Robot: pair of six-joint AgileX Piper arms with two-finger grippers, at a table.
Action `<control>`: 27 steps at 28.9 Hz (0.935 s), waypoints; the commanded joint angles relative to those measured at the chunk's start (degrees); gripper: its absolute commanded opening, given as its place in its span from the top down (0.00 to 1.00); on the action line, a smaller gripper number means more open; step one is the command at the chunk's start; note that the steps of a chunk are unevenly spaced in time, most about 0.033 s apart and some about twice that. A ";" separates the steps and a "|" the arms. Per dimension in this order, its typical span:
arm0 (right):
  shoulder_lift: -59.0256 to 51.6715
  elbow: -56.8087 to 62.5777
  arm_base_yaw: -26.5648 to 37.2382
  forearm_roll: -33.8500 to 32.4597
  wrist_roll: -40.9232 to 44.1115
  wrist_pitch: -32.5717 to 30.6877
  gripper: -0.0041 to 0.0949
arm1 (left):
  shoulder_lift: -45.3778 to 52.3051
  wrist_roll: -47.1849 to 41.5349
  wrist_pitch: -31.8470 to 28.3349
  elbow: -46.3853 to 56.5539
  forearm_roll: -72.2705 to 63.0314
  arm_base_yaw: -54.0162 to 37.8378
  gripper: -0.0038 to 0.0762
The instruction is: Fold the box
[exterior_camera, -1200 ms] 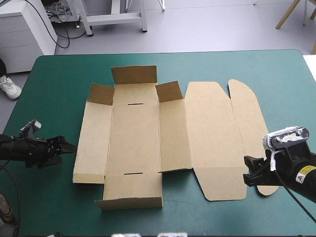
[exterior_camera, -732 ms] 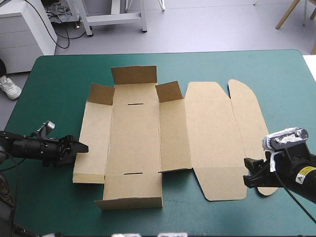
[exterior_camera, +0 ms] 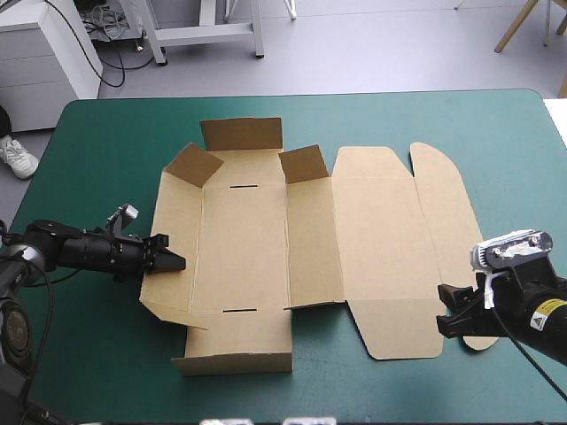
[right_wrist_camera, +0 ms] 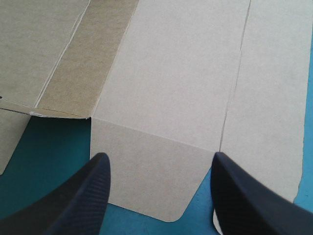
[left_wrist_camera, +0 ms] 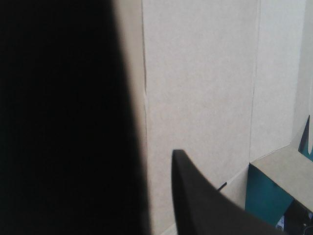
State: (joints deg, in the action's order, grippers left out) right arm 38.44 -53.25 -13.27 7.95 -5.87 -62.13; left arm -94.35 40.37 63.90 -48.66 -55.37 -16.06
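— The black left gripper (exterior_camera: 166, 259) reaches in low from the table's left and sits right at the left wall (exterior_camera: 174, 232) of that cut sheet of brown cardboard, the box (exterior_camera: 244, 257). Is it holding it?

— I cannot tell. It is against the wall's outer edge, but its own camera shows mostly shadow and brown board. Clamped or merely pushing, I can't say. What's plain is that the wall stands tilted up off the teal-green table cover (exterior_camera: 97, 142), and the far corner flap (exterior_camera: 195, 164) at its end is raised along with it.

— Why from the side?

— The crease runs near to far, I'd judge, so pressure from the left swings that wall up toward the middle.

— And the rest of the box?

— It lies in the middle of the table with its base flat. The far end flap (exterior_camera: 241, 133) is partly up, and the broad lid panel (exterior_camera: 376, 239) is spread flat to the right.

— The other arm looks idle.

— The black right gripper (exterior_camera: 450, 312) hovers at the lid's near right corner, its two fins (right_wrist_camera: 90, 188) well apart, with nothing between them that I can see. My guess is that it is placed there to stay clear of the left arm yet handy for the lid side.
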 commanded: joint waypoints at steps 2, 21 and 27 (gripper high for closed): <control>0.28 -1.62 0.24 0.41 -0.10 2.88 0.40 | 1.86 1.05 2.27 -1.24 -3.52 0.49 0.96; 0.28 -1.62 0.24 0.86 -0.10 1.81 0.40 | 1.50 1.72 -0.91 -20.22 17.90 15.51 0.96; 0.28 -1.62 0.24 2.08 -0.10 1.81 0.40 | -1.00 0.47 -2.87 -28.64 26.95 21.19 0.96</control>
State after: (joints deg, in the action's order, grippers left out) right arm 38.44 -53.25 -13.27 8.81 -5.76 -62.97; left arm -96.58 40.41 62.98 -72.98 -29.92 2.69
